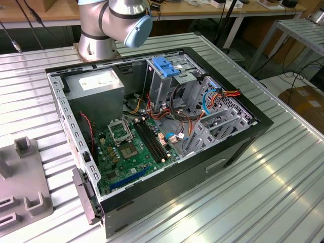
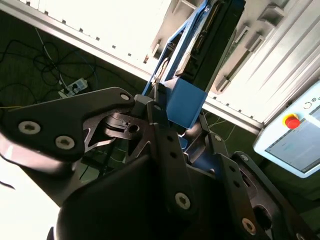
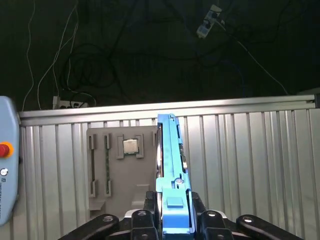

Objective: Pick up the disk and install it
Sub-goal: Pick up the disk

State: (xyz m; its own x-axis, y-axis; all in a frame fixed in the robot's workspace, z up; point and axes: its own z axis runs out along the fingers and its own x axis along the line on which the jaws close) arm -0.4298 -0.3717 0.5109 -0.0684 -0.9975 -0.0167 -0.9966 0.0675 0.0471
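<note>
So the arm (image 1: 119, 20) is bolted at the far edge of the slatted metal table (image 1: 263, 192), behind the open computer case (image 1: 243, 136). The exterior view has its base and a fat joint with a blue cap, and the rest runs off the top of the picture. In both wrist views the gripper (image 3: 174, 212) is clamped on the disk (image 3: 169, 160), with a black finger (image 3: 150, 202) pressed on either side of the blue carrier rail at the near end. The disk is held edge-on to the first wrist camera, its long axis running straight out from the gripper, so it reads as a thin blue strip with the drive body behind it. The second wrist view shows the dark drive body stretching away from the blue end block, out over the slats. Can't tell if the far end touches anything. Just beside the disk on the table is a grey fixture tray (image 3: 125, 170) with a CPU chip (image 3: 130, 145) and a thin green memory stick (image 3: 106, 165) sitting in it. A teach pendant (image 3: 6, 170) with a red stop button (image 3: 4, 149) is off to one side, and past the table edge there's dark floor with cables and a power strip (image 3: 207, 22). Inside the case there's the motherboard (image 1: 131, 147), a power supply (image 1: 96, 86), and a drive cage (image 1: 164, 86) with a blue latch (image 1: 166, 67) on top, with loose wires bunched around it.
</note>
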